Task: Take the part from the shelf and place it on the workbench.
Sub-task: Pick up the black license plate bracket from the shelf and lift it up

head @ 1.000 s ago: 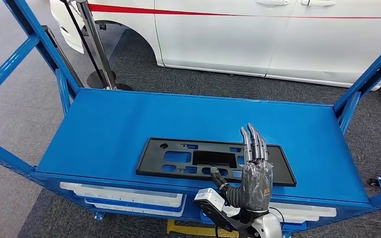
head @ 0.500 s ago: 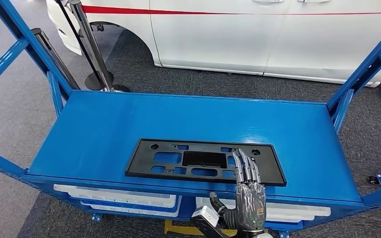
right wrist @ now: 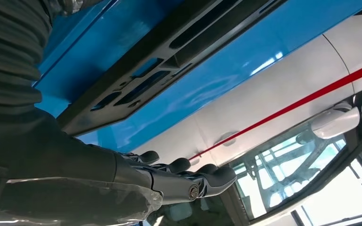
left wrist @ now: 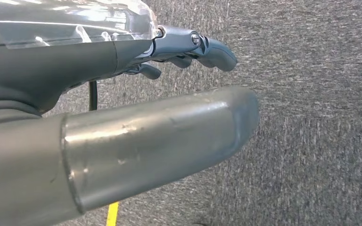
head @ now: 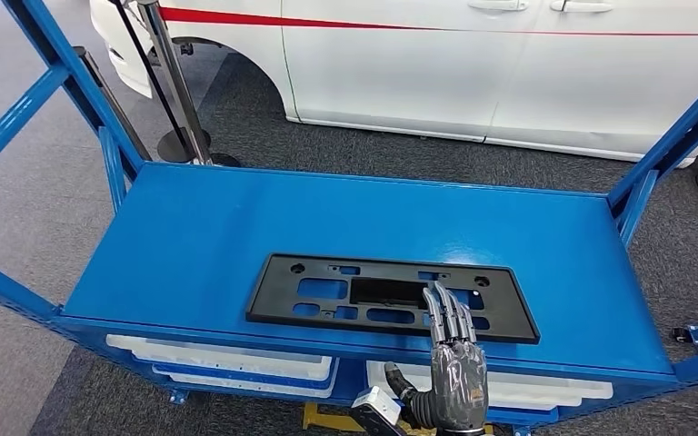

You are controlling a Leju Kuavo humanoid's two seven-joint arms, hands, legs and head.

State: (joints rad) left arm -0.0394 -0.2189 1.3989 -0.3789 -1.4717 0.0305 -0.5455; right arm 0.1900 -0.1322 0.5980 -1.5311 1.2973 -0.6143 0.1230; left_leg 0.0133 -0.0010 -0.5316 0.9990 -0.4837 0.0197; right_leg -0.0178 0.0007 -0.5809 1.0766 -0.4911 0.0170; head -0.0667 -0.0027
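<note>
Head view: blue shelf, probably carpeted floor, white car.

Part lies flat on shelf, toward its front edge, right of centre. Right hand at the front edge, fingertips over the part's near right side. Trays under the shelf. Car behind.

The right hand has dark grey fingers, a clear plastic cover over its palm and back, a ribbed black thumb base; the left hand shows a thick scuffed grey thumb
</note>
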